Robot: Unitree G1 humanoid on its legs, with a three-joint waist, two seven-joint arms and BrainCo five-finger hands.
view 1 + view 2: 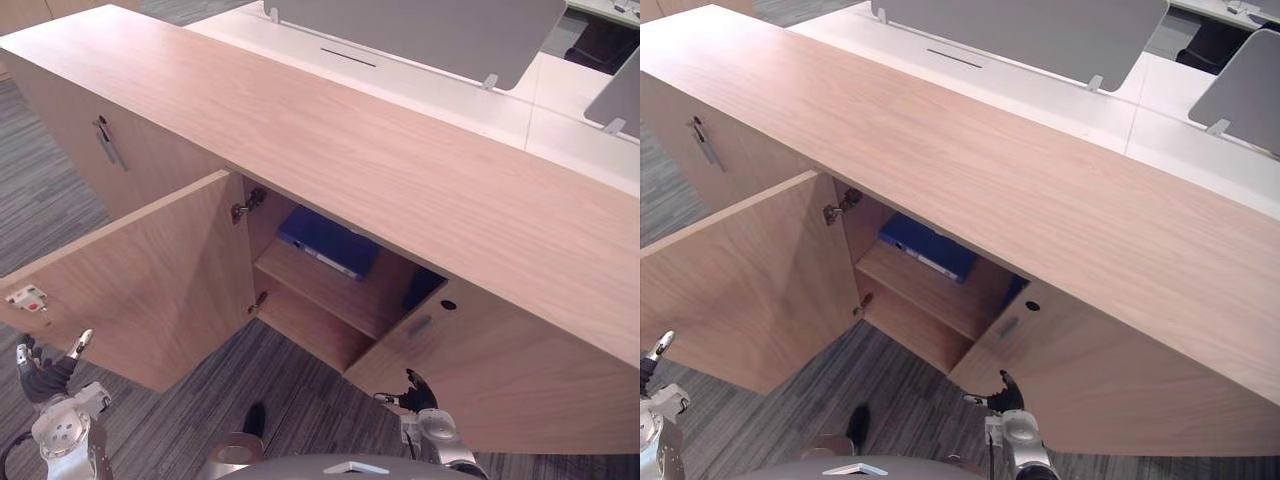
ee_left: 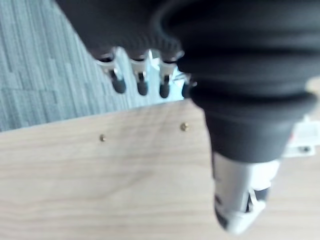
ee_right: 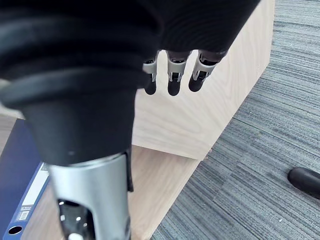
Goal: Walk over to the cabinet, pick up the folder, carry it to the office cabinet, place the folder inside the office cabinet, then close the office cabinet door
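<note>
Left eye view, one folder (image 1: pixel 325 240) (blue) shelved, one door (image 1: pixel 150 290) open; two robot hands (image 1: pixel 40 378) (image 1: pixel 418 392), fingers apart.

Office cabinet (image 1: pixel 400 170) stands on grey carpet floor (image 1: pixel 300 400) — its left door (image 1: pixel 150 280) swung wide open. Inside, a wooden shelf (image 1: pixel 330 292) carries a blue folder (image 1: pixel 328 240) lying flat, toward the back — the cabinet's bottom board (image 1: pixel 310 330) sits below the shelf.

An office: a long low wooden cabinet (image 1: pixel 400 170) on grey striped carpet (image 1: pixel 40 190), white desks (image 1: pixel 560 115) behind it with grey divider screens (image 1: pixel 430 30), a blue folder (image 1: pixel 328 242) shelved inside
</note>
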